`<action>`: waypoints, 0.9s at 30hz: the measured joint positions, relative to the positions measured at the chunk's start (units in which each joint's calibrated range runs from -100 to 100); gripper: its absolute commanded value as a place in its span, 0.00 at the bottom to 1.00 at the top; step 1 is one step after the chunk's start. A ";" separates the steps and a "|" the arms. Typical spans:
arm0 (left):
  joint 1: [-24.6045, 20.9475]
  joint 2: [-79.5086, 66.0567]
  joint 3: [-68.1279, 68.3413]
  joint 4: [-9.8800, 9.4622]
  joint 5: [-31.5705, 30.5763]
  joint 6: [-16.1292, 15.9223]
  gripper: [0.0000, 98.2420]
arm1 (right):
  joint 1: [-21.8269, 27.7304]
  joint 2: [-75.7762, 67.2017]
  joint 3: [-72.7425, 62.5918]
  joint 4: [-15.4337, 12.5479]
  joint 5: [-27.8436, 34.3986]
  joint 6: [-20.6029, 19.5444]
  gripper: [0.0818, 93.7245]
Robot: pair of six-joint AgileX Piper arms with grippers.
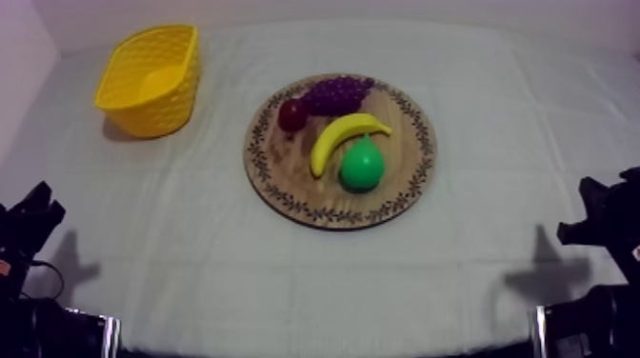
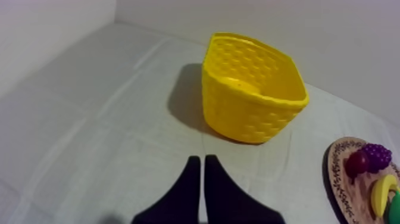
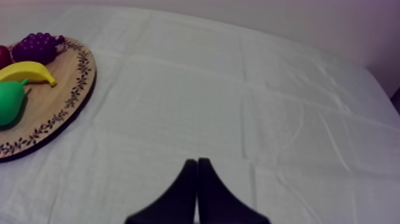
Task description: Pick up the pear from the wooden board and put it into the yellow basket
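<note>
Two arms, both low at their own sides of the table [image 1: 314,295]. From above, my left arm [image 1: 29,227] is a black shape at the lower left edge and my right arm [image 1: 602,217] a black shape at the lower right. Each is well apart from the board [image 1: 284,173].

My left gripper [image 2: 199,159] has its fingers pressed together into a narrow wedge with nothing between them. It hangs over bare cloth [image 2: 89,119] and points toward the basket [image 2: 250,116], which stands upright beyond the tips without touching them. My right gripper [image 3: 197,161] is posed the same way (wedge closed on nothing) over bare cloth, with the board's patterned rim off to one side of it.

The pear [image 1: 362,166] lies on the board, in the half nearer me and a little toward my right arm. Its narrow end points up at the banana [image 1: 345,133], which curves over it; whether they touch I cannot tell. The grapes [image 1: 338,93] sit at the far rim with the small red fruit [image 1: 291,114] just beside them, toward my left.

The basket stands at the table's far left corner, well apart from the board and on my left arm's side.
</note>
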 measured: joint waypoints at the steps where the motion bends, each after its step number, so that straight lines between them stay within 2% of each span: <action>1: 0.04 -0.02 0.00 0.00 0.00 0.00 0.00 | 0.00 0.00 0.00 0.00 0.00 0.00 0.00; 6: 3.25 -0.02 -1.30 0.00 5.85 -2.65 0.00 | 0.00 0.00 0.00 0.00 0.00 0.00 0.00; 9: 4.68 -0.02 -1.45 -0.01 6.23 -6.09 0.00 | 0.00 0.00 0.00 0.00 0.00 0.00 0.00; 14: 4.84 -0.02 -1.45 -0.01 6.56 -8.66 0.01 | 0.00 0.00 0.00 0.00 0.00 0.00 0.00; 20: 5.47 -0.02 -1.45 -0.42 6.56 -8.62 0.02 | 0.00 0.00 0.00 0.00 0.00 0.00 0.00; 27: 7.30 3.27 -3.12 -4.63 2.46 -4.98 0.02 | 0.00 0.00 0.00 0.00 -0.07 0.00 0.00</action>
